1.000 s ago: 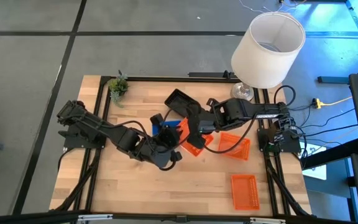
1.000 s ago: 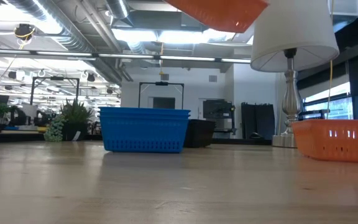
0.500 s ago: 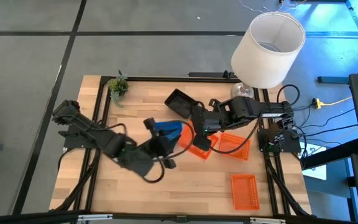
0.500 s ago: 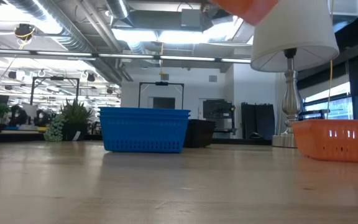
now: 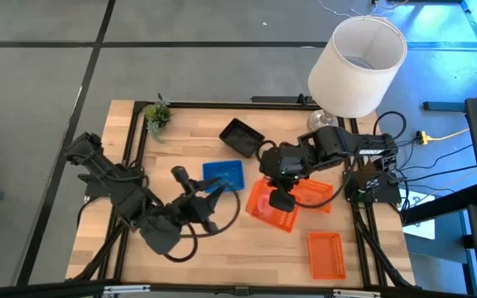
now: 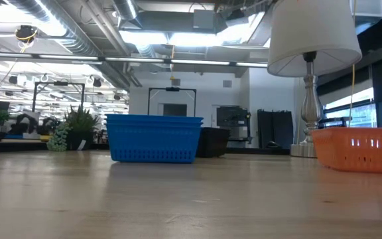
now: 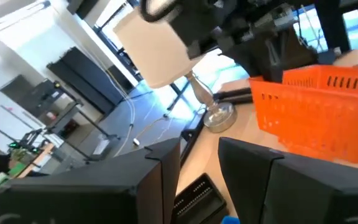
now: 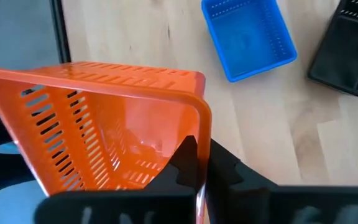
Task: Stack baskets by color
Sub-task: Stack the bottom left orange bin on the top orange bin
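Worktop (image 5: 172,157) layout: plant (image 5: 157,113) at far left corner, lampshade (image 5: 357,64) over far right corner, two baskets (image 5: 232,156) mid-worktop, two baskets toward right edge, right pincer (image 5: 280,197) gripping another basket (image 5: 263,204) centrally.

The table (image 5: 180,157) is pale wood with a smooth, faintly satin plank surface. The blue basket (image 5: 224,174), the black basket (image 5: 240,136) and the orange basket (image 8: 104,130) are moulded plastic with slotted lattice walls, the orange one slightly glossy. The lampshade (image 5: 357,64) looks like matt white cloth or paper; its stem (image 6: 310,99) is shiny metal. The arms' casings are matt black
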